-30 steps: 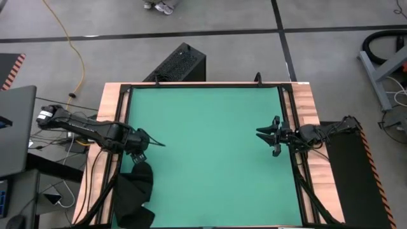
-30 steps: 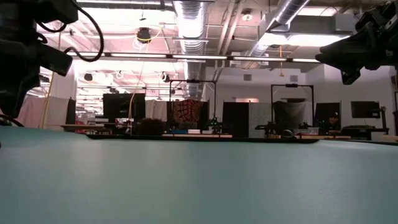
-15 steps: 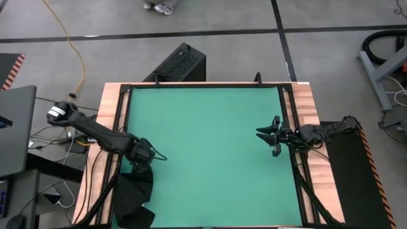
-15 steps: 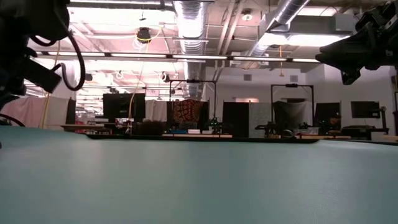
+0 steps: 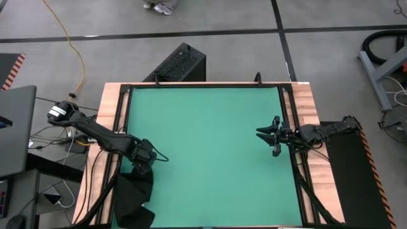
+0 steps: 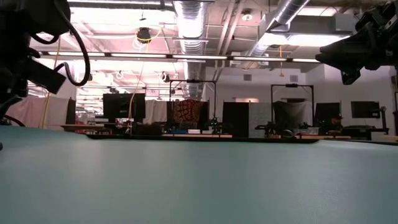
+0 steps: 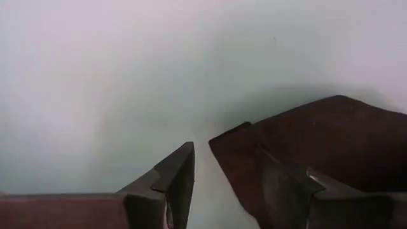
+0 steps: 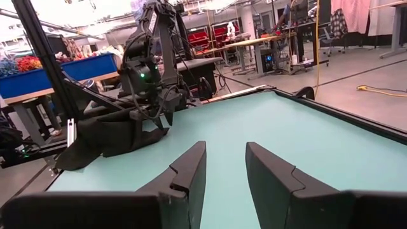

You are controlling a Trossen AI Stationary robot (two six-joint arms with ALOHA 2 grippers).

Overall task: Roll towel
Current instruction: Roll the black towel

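The black towel [image 5: 133,197] lies crumpled at the near left corner of the green mat [image 5: 210,140], and part of it drapes over the table's near edge. My left gripper [image 5: 145,159] points down over the towel's far end and is open. In the left wrist view, the towel's corner [image 7: 219,137] lies between the fingers of my left gripper [image 7: 224,149]. One finger [image 7: 286,184] shows in front of the cloth, the other over bare mat. My right gripper [image 5: 261,133] hovers open and level near the right edge, far from the towel [image 8: 102,140]. My left gripper comes at the towel's far corner [image 7: 235,143] from above, pointing down, with its fingers astride the corner's edge. I cannot tell whether a fingertip touches the cloth. The towel lies slack on the mat.
A black frame rail [image 5: 203,86] borders the mat. A black ribbed box [image 5: 178,63] stands on the floor beyond the far edge, and a laptop [image 5: 16,127] sits off to the left. The mat's middle and far part lie bare between the two arms.
My left gripper has moved toward the table's near edge and down, onto the towel's far end, and is still moving. The towel has kept its shape and place.
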